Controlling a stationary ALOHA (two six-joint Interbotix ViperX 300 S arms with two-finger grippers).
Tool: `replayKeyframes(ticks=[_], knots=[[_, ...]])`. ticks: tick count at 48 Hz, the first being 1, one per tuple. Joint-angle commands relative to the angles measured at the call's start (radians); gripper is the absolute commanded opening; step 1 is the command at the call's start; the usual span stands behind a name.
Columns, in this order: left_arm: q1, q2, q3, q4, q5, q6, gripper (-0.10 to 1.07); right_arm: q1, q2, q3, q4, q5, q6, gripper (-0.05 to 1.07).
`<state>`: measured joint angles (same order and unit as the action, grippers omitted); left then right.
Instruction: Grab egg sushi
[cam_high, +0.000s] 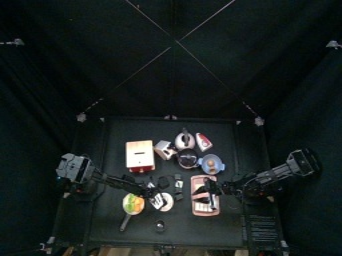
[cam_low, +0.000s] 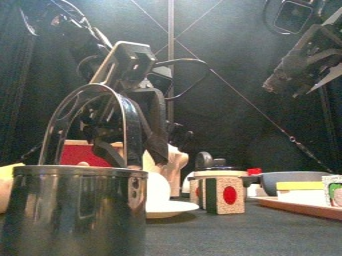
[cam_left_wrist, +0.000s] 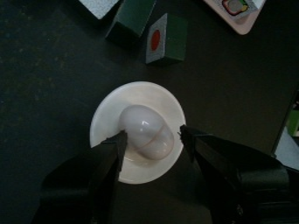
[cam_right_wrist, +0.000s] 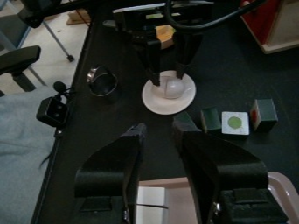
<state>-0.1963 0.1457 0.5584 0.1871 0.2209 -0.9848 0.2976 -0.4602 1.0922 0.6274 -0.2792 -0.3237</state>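
A pale, egg-shaped sushi piece (cam_left_wrist: 149, 131) with a pinkish tint lies on a small white plate (cam_left_wrist: 117, 101). My left gripper (cam_left_wrist: 149, 144) hangs over the plate, open, with one jaw close on each side of the piece. In the top view the left gripper (cam_high: 158, 187) is over the plate (cam_high: 162, 202) at the table's front middle. The right wrist view shows the same plate (cam_right_wrist: 152, 101) and piece (cam_right_wrist: 174, 87). My right gripper (cam_right_wrist: 158, 131) is open and empty, held above the table's right side (cam_high: 241, 185). A yellow piece (cam_low: 301, 185) lies on the tray at the right.
A metal pot with a bail handle (cam_low: 74, 205) stands at the front left. A cube with a red dot (cam_low: 223, 193) and green cubes (cam_right_wrist: 233, 121) stand beside the plate. A pink tray (cam_high: 203, 195), a blue bowl (cam_high: 214, 162) and a red box (cam_high: 139, 152) are nearby.
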Motion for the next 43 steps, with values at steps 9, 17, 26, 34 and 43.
replayKeyframes(ticks=[9, 17, 26, 34, 43], knots=[[0.005, -0.141, 0.008, 0.114, 0.026, 0.003, 0.88, -0.067, 0.009, -0.044, -0.052, -0.011, 0.0, 0.72], [0.014, -0.253, 0.077, 0.267, 0.037, 0.0, 0.88, -0.127, 0.052, -0.08, -0.026, -0.009, 0.003, 0.72], [0.067, -0.351, 0.169, 0.37, 0.034, -0.002, 0.88, -0.161, 0.075, -0.141, 0.064, 0.06, 0.006, 0.72], [0.132, -0.426, 0.252, 0.456, 0.015, -0.002, 0.88, -0.193, 0.075, -0.189, 0.201, 0.244, 0.008, 0.72], [0.141, -0.535, 0.325, 0.592, 0.002, -0.005, 0.88, -0.268, 0.077, -0.23, 0.348, 0.362, 0.052, 0.72]])
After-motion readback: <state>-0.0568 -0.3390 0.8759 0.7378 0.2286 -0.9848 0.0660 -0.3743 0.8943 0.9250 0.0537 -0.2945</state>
